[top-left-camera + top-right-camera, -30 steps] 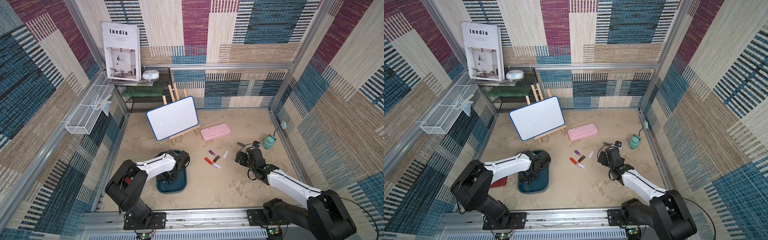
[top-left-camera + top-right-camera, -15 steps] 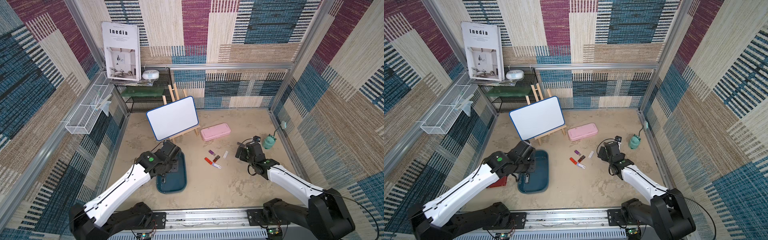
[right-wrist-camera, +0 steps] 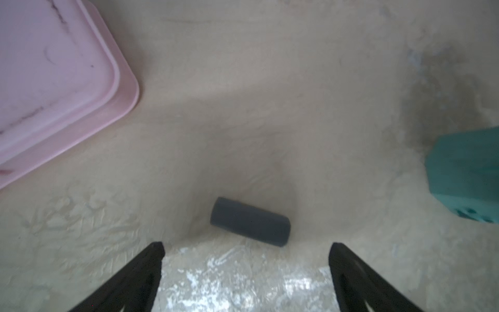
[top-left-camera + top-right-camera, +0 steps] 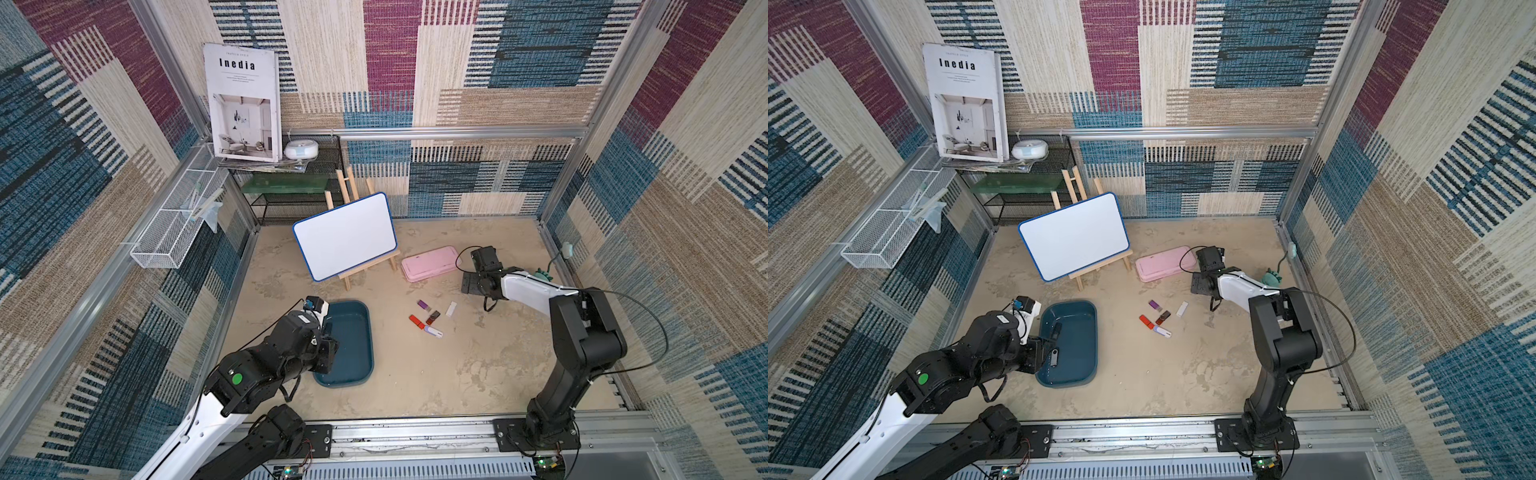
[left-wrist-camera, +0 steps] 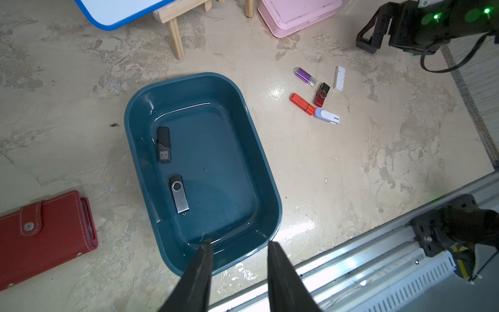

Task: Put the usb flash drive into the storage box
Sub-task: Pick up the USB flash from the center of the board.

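Your counter (image 4: 457,374) is mottled beige, boxed in by woven patchwork walls (image 4: 498,62) of blue, magenta and tan. Two drives lie flat in the storage box (image 5: 260,162): the black usb flash drive (image 5: 163,144) and the swivel usb flash drive (image 5: 178,194). They lie end to end, long axes along the box's long wall, with the black one's plug facing the swivel. Your left fingers (image 5: 205,254) stand apart and empty by the box. Your right fingers (image 3: 154,254) are spread wide, a dark stub (image 3: 249,225) just ahead.
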{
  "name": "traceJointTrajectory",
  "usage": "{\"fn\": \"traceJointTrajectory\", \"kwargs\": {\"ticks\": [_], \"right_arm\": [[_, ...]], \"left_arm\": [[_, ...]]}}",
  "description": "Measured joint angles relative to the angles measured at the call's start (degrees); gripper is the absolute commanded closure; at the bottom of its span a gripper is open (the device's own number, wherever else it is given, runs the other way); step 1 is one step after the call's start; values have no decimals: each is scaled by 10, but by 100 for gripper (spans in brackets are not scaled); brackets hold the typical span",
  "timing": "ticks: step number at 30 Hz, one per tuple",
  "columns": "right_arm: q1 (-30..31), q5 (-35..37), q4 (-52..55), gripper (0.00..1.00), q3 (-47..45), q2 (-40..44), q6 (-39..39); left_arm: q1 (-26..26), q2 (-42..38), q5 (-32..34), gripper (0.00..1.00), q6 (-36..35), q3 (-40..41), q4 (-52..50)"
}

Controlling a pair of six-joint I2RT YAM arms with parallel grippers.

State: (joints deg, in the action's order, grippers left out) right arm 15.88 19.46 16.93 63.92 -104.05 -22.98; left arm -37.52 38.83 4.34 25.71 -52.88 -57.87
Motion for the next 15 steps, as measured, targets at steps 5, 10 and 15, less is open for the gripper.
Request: {"fn": "traceJointTrajectory", "kwargs": {"ticks": [5, 10, 15], "right_arm": [[-8, -16, 28, 2, 66, -59, 36], [-26, -53, 34, 8, 95, -83, 59], [-35, -104, 33, 12, 88, -83, 68]], "left_arm": [[0, -14, -16, 61, -9, 8, 21], [0, -19, -27, 61, -11, 10, 33], [0, -20, -29, 61, -13, 15, 35]]}}
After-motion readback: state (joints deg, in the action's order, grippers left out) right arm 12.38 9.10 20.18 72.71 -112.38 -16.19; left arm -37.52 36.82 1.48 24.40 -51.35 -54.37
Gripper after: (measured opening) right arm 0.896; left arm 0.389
